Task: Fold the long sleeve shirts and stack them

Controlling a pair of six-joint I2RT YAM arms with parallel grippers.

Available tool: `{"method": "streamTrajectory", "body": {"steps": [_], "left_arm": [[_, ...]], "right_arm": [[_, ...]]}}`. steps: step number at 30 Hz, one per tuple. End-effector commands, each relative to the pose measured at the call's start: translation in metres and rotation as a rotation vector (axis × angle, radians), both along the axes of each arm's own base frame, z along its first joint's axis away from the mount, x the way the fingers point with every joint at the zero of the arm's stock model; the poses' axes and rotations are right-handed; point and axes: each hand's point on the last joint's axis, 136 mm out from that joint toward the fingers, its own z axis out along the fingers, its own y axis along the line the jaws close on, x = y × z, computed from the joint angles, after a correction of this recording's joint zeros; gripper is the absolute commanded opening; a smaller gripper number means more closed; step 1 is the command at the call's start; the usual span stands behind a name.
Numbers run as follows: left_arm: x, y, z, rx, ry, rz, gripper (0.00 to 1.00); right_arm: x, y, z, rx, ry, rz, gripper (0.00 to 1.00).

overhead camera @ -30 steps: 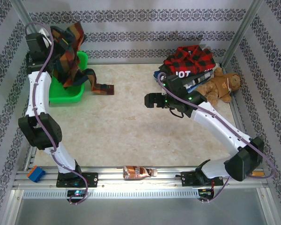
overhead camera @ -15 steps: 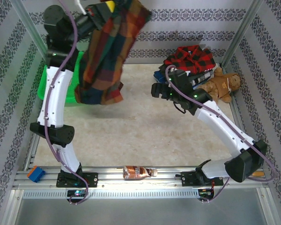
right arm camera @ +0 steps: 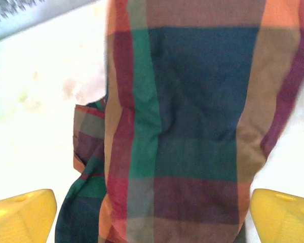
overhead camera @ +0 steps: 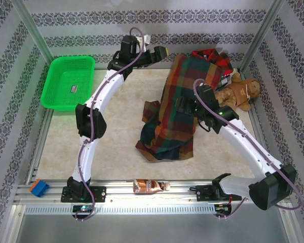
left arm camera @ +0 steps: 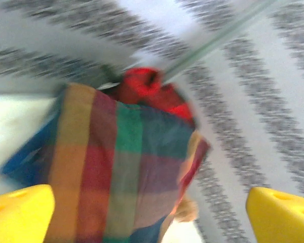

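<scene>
Orange-green plaid shirt [overhead camera: 175, 109] heaped on desk [overhead camera: 116, 126], top edge over red-check pile [overhead camera: 213, 55]. Left hand [overhead camera: 162, 51] wide, empty; right hand [overhead camera: 182, 107] wide, empty, over it. Step: laying out. Next, likely: flatten, find sleeves.

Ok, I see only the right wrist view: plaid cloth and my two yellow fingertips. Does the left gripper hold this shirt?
Observer: No. The left gripper is open. It is near the far edge of the table, beside the upper end of the plaid shirt.
Operator: And on what does that upper end lie?
Observer: It is draped over a red-black check shirt at the far right. The lower end is spread on the middle of the table.
Operator: Is anything else close to it there?
Observer: Yes, a brown teddy bear lies just to the right of the plaid shirt.
</scene>
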Motion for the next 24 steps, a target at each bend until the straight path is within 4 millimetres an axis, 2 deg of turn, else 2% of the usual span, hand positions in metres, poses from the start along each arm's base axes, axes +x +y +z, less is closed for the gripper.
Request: {"method": "streamTrajectory", "body": {"steps": [1,4,7,11,14,17,19,21,24], "left_arm": [[-0.045,0.064,0.083,0.129,-0.135,0.114,1.00],[-0.081,0.092,0.046,0.150,0.007,0.131,1.00],[-0.126,0.102,-0.007,0.127,0.180,0.121,1.00],[-0.192,0.107,-0.086,0.101,0.408,0.096,0.97],[-0.230,0.096,-0.129,0.058,0.543,0.032,0.89],[-0.257,0.079,-0.162,0.074,0.636,-0.048,0.82],[-0.268,0.071,-0.182,0.085,0.688,-0.079,0.80],[-0.270,0.065,-0.198,0.085,0.712,-0.092,0.80],[-0.260,0.059,-0.212,0.092,0.710,-0.090,0.76]], "right_arm": [[-0.022,0.011,-0.035,-0.022,0.145,0.045,0.98],[-0.041,0.016,-0.063,-0.069,0.253,0.066,0.97],[-0.063,0.015,-0.087,-0.139,0.362,0.071,0.96],[-0.099,0.001,-0.116,-0.219,0.504,0.032,0.95],[-0.122,0.000,-0.134,-0.168,0.581,-0.012,0.93],[-0.141,-0.003,-0.150,-0.123,0.629,-0.068,0.92],[-0.152,-0.008,-0.162,-0.107,0.650,-0.107,0.90],[-0.159,-0.014,-0.174,-0.094,0.653,-0.148,0.88],[-0.156,-0.018,-0.185,-0.068,0.618,-0.191,0.83]]}}
